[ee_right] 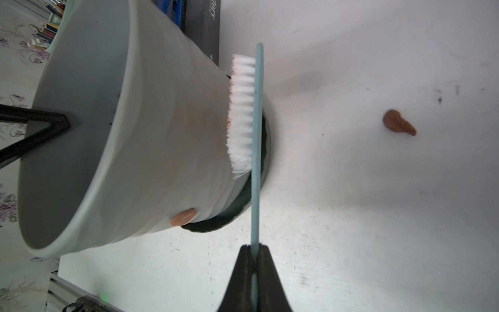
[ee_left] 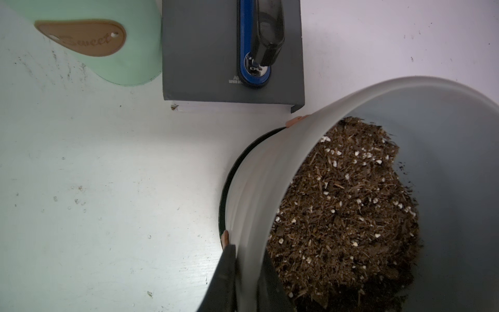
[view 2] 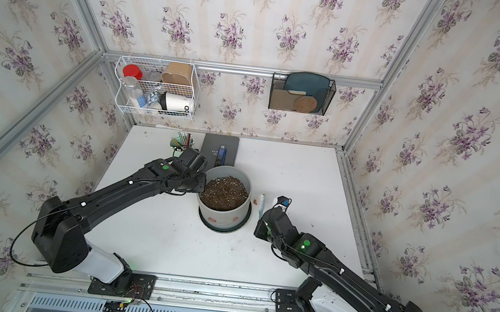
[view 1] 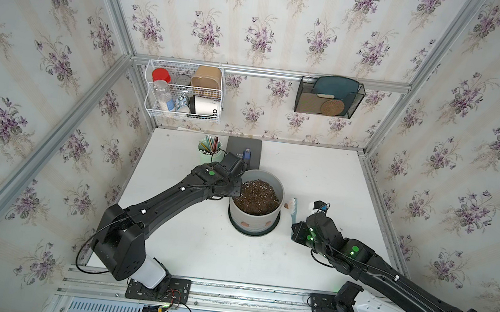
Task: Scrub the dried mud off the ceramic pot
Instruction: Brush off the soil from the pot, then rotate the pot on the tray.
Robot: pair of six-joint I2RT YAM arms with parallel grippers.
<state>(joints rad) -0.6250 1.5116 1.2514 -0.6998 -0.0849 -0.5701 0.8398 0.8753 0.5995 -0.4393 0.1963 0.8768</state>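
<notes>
Now the right gripper (ee_right: 255,250) clamps a slim pale-blue scrub brush (ee_right: 241,113), bristles facing but not touching the wide grey-white ceramic pot's (ee_right: 162,121) lower wall mid-table (view 1: 198,247); the left gripper (ee_left: 248,259) pinches its rim. The nearest reddish-brown dried mud blob (ee_right: 183,217) lies down-handle, toward the table's front edge.

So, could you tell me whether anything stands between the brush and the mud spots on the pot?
Nothing visible does. The brush, held in the right end effector, has its bristles facing the pot wall, a little way off; a mud spot farther along lies uncovered.
</notes>
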